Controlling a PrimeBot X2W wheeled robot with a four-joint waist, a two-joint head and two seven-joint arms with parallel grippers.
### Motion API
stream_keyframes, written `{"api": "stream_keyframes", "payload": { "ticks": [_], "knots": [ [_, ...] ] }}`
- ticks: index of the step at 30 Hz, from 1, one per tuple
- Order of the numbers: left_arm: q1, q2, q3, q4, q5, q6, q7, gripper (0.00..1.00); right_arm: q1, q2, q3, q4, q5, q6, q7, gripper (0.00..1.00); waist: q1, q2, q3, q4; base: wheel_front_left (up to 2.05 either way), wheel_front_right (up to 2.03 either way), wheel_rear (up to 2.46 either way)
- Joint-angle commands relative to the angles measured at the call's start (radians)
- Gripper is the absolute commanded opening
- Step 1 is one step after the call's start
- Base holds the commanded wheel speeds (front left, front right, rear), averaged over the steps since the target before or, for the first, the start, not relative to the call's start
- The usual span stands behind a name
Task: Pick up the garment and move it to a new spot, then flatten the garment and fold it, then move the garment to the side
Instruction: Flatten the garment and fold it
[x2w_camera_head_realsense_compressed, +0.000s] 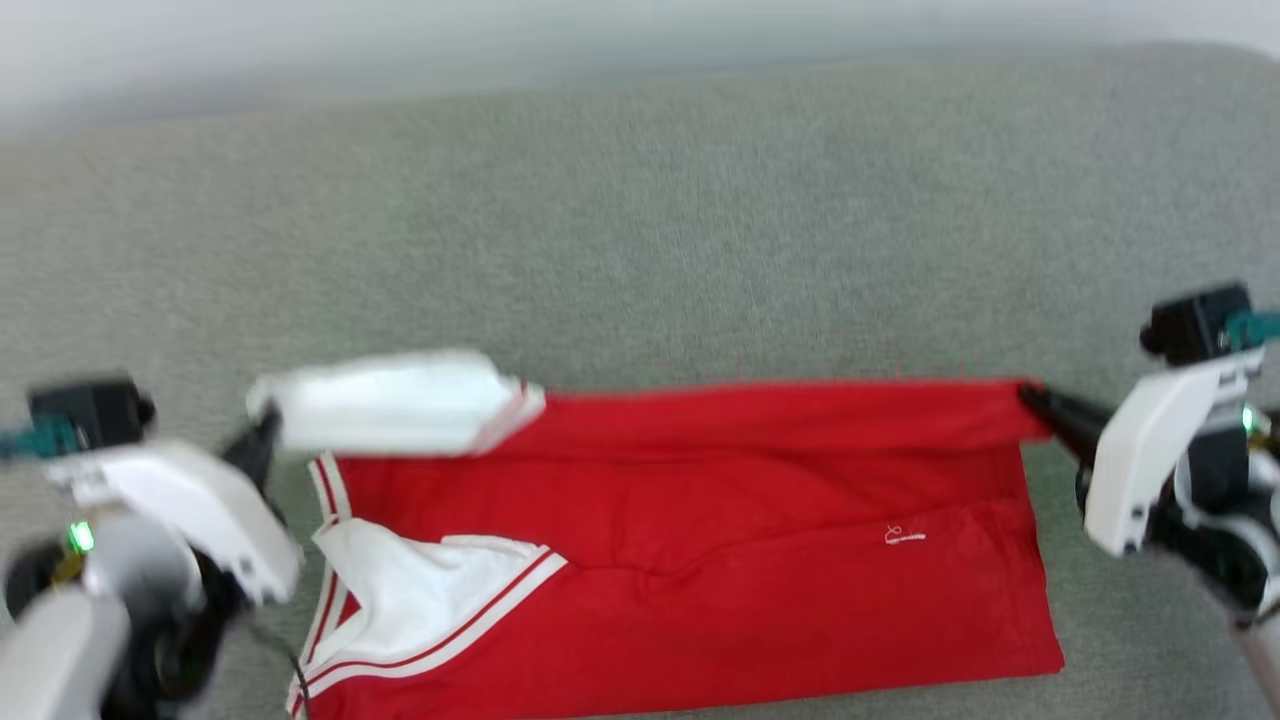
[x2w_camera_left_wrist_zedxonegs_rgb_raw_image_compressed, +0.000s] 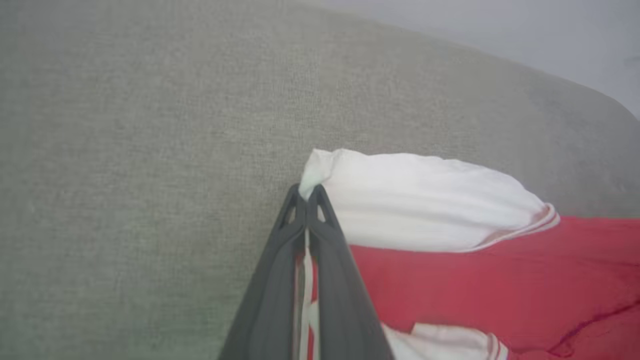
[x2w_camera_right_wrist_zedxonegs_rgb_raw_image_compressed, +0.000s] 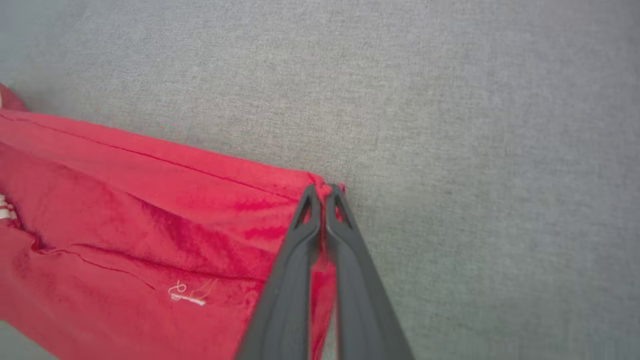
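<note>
The garment (x2w_camera_head_realsense_compressed: 700, 530), a red T-shirt with white sleeves, lies stretched sideways across a grey fabric surface (x2w_camera_head_realsense_compressed: 700, 220), sleeves toward the robot's left and hem toward its right. Its far edge runs taut in a straight line between the two tools, while the near part lies flat with a few long creases.

The left tool (x2w_camera_head_realsense_compressed: 262, 440) is at the far-left corner, closed on the tip of the upper sleeve (x2w_camera_head_realsense_compressed: 390, 400), which looks lifted and bunched into a white roll. The right tool (x2w_camera_head_realsense_compressed: 1035, 400) is at the far-right corner, closed on the red corner of the hem. The rest of the shirt lies nearer the robot than both tools, between them.

From the head, the whole layout is plain: the lower sleeve (x2w_camera_head_realsense_compressed: 420, 590) folded over the red body with its striped trim, and the small white logo (x2w_camera_head_realsense_compressed: 905, 537) near the hem. That view is blurred at the arms, so the pinches are hard to read there.

The left wrist view settles one. The left tool (x2w_camera_left_wrist_zedxonegs_rgb_raw_image_compressed: 306, 192) has its tips pressed together on a tuft of the white sleeve (x2w_camera_left_wrist_zedxonegs_rgb_raw_image_compressed: 425, 200), with striped trim showing in the slit between the fingers (x2w_camera_left_wrist_zedxonegs_rgb_raw_image_compressed: 270, 300).

The right wrist view settles the other. The right tool (x2w_camera_right_wrist_zedxonegs_rgb_raw_image_compressed: 322, 192) has its tips shut on the hem corner, with red cloth between the fingers (x2w_camera_right_wrist_zedxonegs_rgb_raw_image_compressed: 290, 290) and the logo (x2w_camera_right_wrist_zedxonegs_rgb_raw_image_compressed: 187, 292) close by on the garment (x2w_camera_right_wrist_zedxonegs_rgb_raw_image_compressed: 125, 210).
</note>
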Motion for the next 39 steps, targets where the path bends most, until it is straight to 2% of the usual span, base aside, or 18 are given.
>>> {"api": "stream_keyframes", "payload": {
  "ticks": [1,9,10,11,12,13,14,19,26,30,33,39],
  "knots": [
    [0.049,-0.007,0.004,-0.01,-0.01,0.009,-0.01,0.0,0.042,0.005,-0.017,0.002,-0.001,0.0,-0.009,0.0,0.0001,0.0,-0.04,0.015,0.0,0.0,0.0],
    [0.271,-0.065,-0.022,-0.007,-0.062,0.015,-0.046,0.0,0.216,0.069,-0.09,0.048,0.012,0.0,-0.094,0.0,0.0001,0.0,-0.062,0.019,0.0,0.0,0.0],
    [0.282,-0.07,-0.022,-0.003,-0.064,0.013,-0.055,0.0,0.231,0.079,-0.092,0.057,0.017,0.0,-0.101,0.1,0.0001,0.0,-0.065,0.017,0.0,0.0,0.0],
    [0.294,-0.077,-0.024,0.002,-0.075,0.011,-0.057,0.31,0.244,0.086,-0.092,0.063,0.018,0.0,-0.11,0.43,0.0001,0.0,-0.067,0.015,0.0,0.0,0.0],
    [0.309,-0.088,-0.028,0.008,-0.081,0.006,-0.058,0.55,0.256,0.093,-0.093,0.072,0.022,0.0,-0.119,1.0,0.0001,0.0,-0.073,0.012,0.0,0.0,0.0],
    [0.32,-0.094,-0.026,0.013,-0.078,0.006,-0.073,0.91,0.27,0.099,-0.094,0.083,0.025,0.0,-0.123,1.0,0.0001,0.0,-0.08,0.008,0.0,0.0,0.0],
    [0.327,-0.098,-0.023,0.017,-0.075,0.008,-0.087,1.0,0.281,0.103,-0.094,0.089,0.026,0.0,-0.132,1.0,0.0001,0.0,-0.088,0.005,0.0,0.0,0.0],
    [0.364,-0.124,-0.015,0.004,-0.034,0.02,-0.185,1.0,0.336,0.114,-0.098,0.071,0.038,0.0,-0.155,1.0,0.0001,0.0,-0.137,-0.012,0.0,0.0,0.0],
    [0.322,-0.132,-0.022,-0.042,0.114,0.053,-0.362,1.0,0.389,0.069,-0.169,-0.075,0.008,0.0,-0.119,1.0,0.0001,0.0,-0.197,-0.027,0.0,0.0,0.0],
    [0.273,-0.146,-0.038,-0.05,0.205,0.068,-0.461,1.0,0.38,0.056,-0.254,-0.135,-0.008,0.0,-0.028,1.0,0.0001,0.0,-0.211,-0.025,0.0,0.0,0.0],
    [0.241,-0.157,-0.039,-0.062,0.267,0.078,-0.523,1.0,0.355,0.059,-0.3,-0.163,-0.026,0.0,0.082,1.0,0.0001,0.0,-0.207,-0.019,0.0,0.0,0.0],
    [0.201,-0.187,-0.034,-0.116,0.379,0.089,-0.563,1.0,0.304,0.084,-0.345,-0.166,-0.052,0.0,0.29,1.0,0.0001,0.0,-0.16,0.029,0.0,0.0,0.0]
  ]
}}
